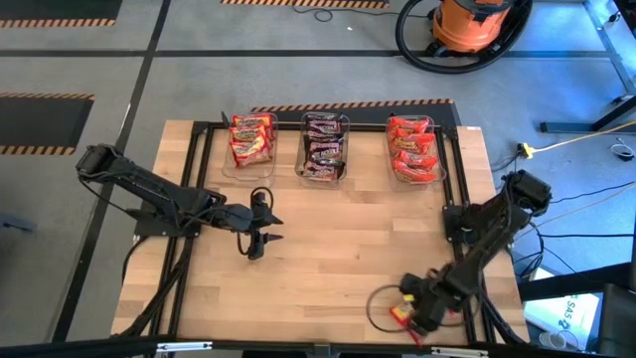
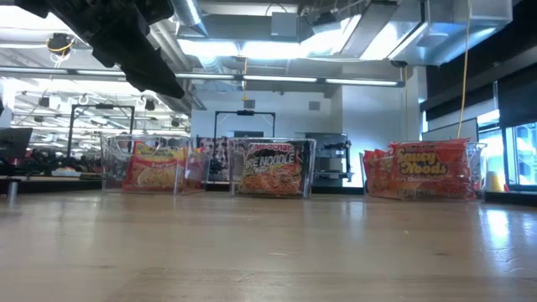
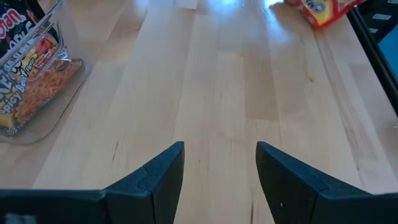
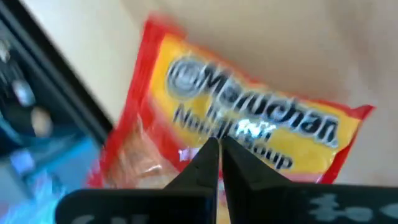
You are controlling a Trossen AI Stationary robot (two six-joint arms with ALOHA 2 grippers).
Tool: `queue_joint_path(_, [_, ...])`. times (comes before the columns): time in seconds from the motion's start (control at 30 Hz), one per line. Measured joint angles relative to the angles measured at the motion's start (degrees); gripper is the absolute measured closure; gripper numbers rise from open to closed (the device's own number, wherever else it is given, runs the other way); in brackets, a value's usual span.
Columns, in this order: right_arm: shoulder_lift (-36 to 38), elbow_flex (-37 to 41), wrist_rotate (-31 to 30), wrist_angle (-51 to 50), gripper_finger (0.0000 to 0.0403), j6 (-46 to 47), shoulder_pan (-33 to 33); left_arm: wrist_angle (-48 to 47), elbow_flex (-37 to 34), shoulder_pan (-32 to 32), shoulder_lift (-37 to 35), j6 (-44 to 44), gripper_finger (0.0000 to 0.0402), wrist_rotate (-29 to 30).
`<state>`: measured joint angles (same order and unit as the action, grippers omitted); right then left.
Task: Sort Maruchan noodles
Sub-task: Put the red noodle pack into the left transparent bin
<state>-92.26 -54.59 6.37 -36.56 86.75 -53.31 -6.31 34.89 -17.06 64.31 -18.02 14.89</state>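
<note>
Three clear tubs stand along the table's far edge. The left tub holds red-orange and yellow packets, the middle tub dark packets, and the right tub bright red packets. One red packet with a yellow face lies at the table's near right corner. My right gripper is over it, its fingers closed together on the packet's face. My left gripper is open and empty above the bare table, left of the middle. It also shows in the left wrist view. My right gripper comes at the packet from above, pointing down. Its two fingertips meet on the printed yellow face near the packet's middle, with only a thin slit between them. The fingertips hide the pinched film. I cannot tell whether the packet is off the table.
The black table frame runs close beside the packet on the right, and a loop of cable lies near it. Bare wood spreads between the two grippers and the tubs. An orange vacuum stands on the floor beyond the table.
</note>
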Motion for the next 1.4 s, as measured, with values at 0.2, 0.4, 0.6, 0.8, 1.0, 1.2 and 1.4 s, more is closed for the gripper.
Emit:
queue_joint_path(0.2, [-0.3,0.0,-7.4,1.1,0.0398,-7.7,8.1,0.1,0.0,0.0,0.0,0.0,0.0209,1.1])
queue_joint_path(0.4, [-4.7,0.0,-6.4,4.4,0.0397,-18.5,15.1,0.8,0.0,0.0,0.0,0.4,0.0209,0.6])
queue_joint_path(0.6, [-7.6,-0.2,-13.4,13.4,0.0397,-32.0,20.9,1.1,0.0,0.0,1.6,0.1,0.0209,-0.4])
queue_joint_path(0.8, [-7.9,0.1,-26.6,18.1,0.0397,-42.0,26.1,8.4,0.0,0.3,4.5,0.5,0.0209,-0.2])
queue_joint_path(1.0, [-8.5,0.1,-36.1,21.2,0.0397,-49.6,32.0,17.0,0.1,-0.4,11.7,2.0,0.0209,0.2])
queue_joint_path(1.2, [-8.8,0.0,-39.2,27.0,0.0397,-60.0,36.7,24.0,0.0,-0.3,19.2,2.0,0.0209,0.7])
queue_joint_path(1.4, [0.0,-0.4,-36.4,20.6,0.0397,-62.8,32.6,35.0,0.0,-0.3,25.2,2.1,0.0209,-1.3])
